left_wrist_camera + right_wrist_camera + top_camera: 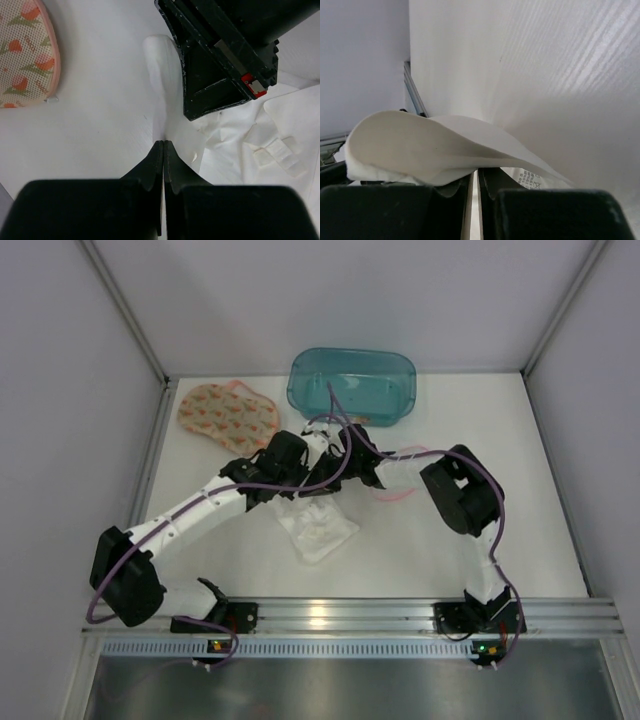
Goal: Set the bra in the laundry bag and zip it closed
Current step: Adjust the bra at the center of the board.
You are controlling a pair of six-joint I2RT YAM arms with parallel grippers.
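White bra (318, 527): mid-table, crumpled, under both claws.
Right claw (475, 175): almost closed, pinching a cup edge. The cup bows up over the fingers.
Left claw (163, 144): fully closed, tips well above the table, over the bra. Can't tell if any fabric is caught.
Bag (225, 412): flat on the table, far-left of the bra, clear of it.
Bag axis: runs left-right, slightly tilted. Small pull (51, 99) at one corner. Can't tell if the mouth is open or zipped.
Bra axis: looks diagonal, far-left to near-right. The arms hide part of it.
Nearer arm: left, on the bag side.
Next move (my read): open both claws and leave the bra mid-table. The bag's mouth likely needs opening before the bra goes in.
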